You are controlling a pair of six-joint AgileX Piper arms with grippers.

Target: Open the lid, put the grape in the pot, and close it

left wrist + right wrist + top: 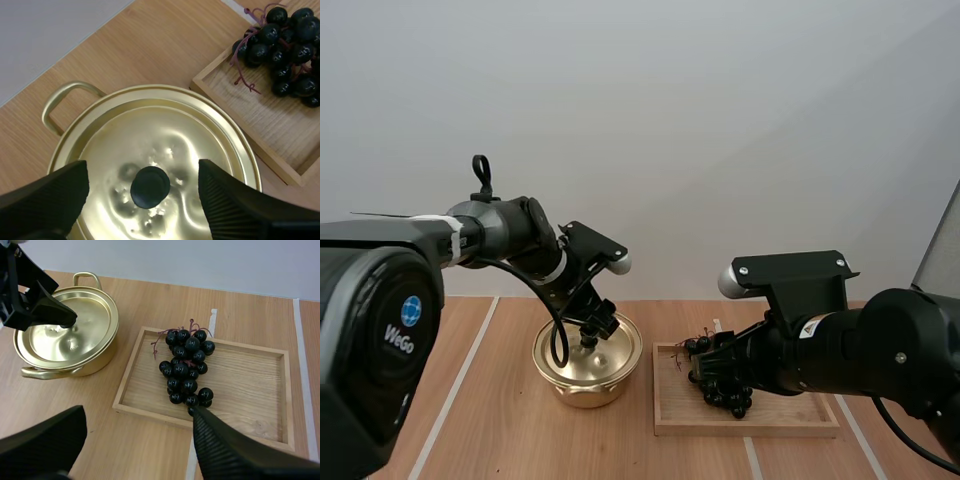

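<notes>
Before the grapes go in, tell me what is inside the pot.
Its inside is hidden: the gold lid sits on the pot, black knob between the open fingers of the left gripper.

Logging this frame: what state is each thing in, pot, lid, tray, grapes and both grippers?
pot: upright, covered
lid: shut on the pot
tray: flat, holding the grapes
grapes: lying in the tray, not held
left gripper: fingers open, either side of the lid's knob
right gripper: fingers open, holding nothing
</notes>
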